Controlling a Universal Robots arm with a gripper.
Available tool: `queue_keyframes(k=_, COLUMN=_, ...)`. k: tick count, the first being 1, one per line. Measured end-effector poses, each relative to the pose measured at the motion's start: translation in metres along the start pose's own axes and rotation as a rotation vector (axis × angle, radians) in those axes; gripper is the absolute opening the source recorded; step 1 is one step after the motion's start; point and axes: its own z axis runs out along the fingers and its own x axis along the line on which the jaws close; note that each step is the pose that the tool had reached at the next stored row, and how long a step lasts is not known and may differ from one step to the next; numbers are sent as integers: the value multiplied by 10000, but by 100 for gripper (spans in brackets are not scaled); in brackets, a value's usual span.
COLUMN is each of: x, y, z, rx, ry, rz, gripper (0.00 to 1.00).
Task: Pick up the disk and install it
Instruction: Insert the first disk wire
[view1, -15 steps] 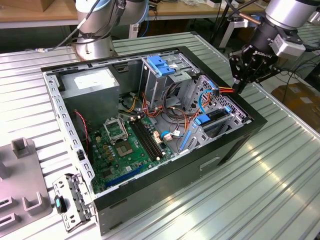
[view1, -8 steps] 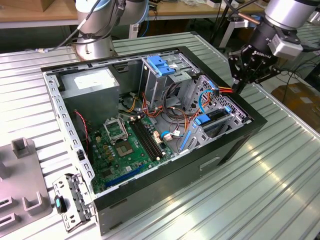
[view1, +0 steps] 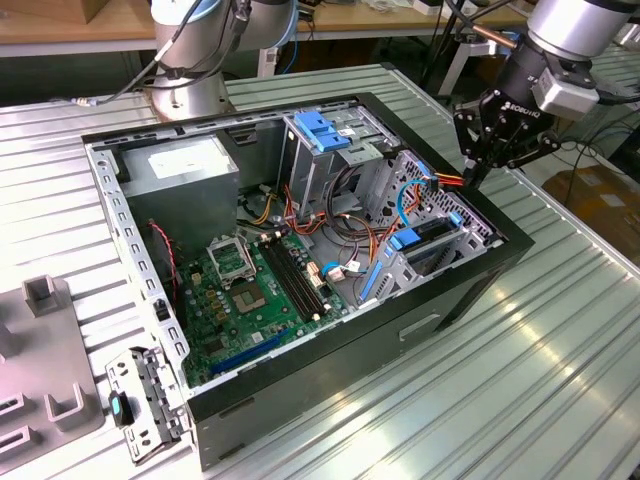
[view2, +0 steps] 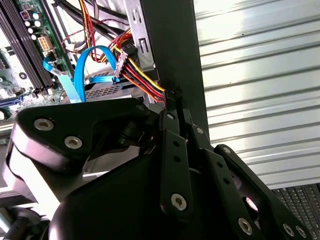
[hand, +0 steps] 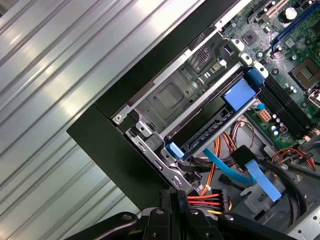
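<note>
Right up close, my pincer (hand: 175, 197) looks pinched shut on the cable's black plug above the case (view1: 470, 290) edge, disk (hand: 210, 127) already sitting in its bay just inboard, long axis running along that wall.

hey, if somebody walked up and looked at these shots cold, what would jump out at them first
Probably the open black computer case lying on the ribbed metal table, with its green motherboard exposed toward the exterior view's left. Next, the black tool hanging over the case's edge on the exterior view's right, beside the drive cage, fingers drawn together in both wrist views. Bright red, yellow and orange wires run just under it.
</note>
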Motion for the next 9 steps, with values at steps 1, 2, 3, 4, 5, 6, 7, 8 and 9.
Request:
queue_keyframes(k=1, x=0, y=0, z=0, rx=0, ry=0, rz=0, gripper=16)
queue_keyframes(k=2, x=0, y=0, z=0, rx=0, ry=0, rz=1, gripper=16)
queue_keyframes(k=3, x=0, y=0, z=0, rx=0, ry=0, rz=8, gripper=16)
queue_keyframes(k=4, x=-1, y=1, z=0, rx=1, ry=0, rz=35, gripper=16)
queue_keyframes(k=5, x=-5, y=4, z=1, rx=1, ry=0, rz=110, gripper=16)
queue_keyframes(k=6, x=-9, y=8, z=0, rx=1, ry=1, rz=155, gripper=16)
queue_keyframes(k=7, x=-20, y=18, z=-1, rx=0, ry=3, rz=208, gripper=16)
queue_keyframes(k=8, x=-30, y=28, z=0, rx=2, ry=3, rz=256, gripper=16)
queue_keyframes(k=9, x=-36, y=34, z=0, rx=1, ry=4, rz=285, gripper=16)
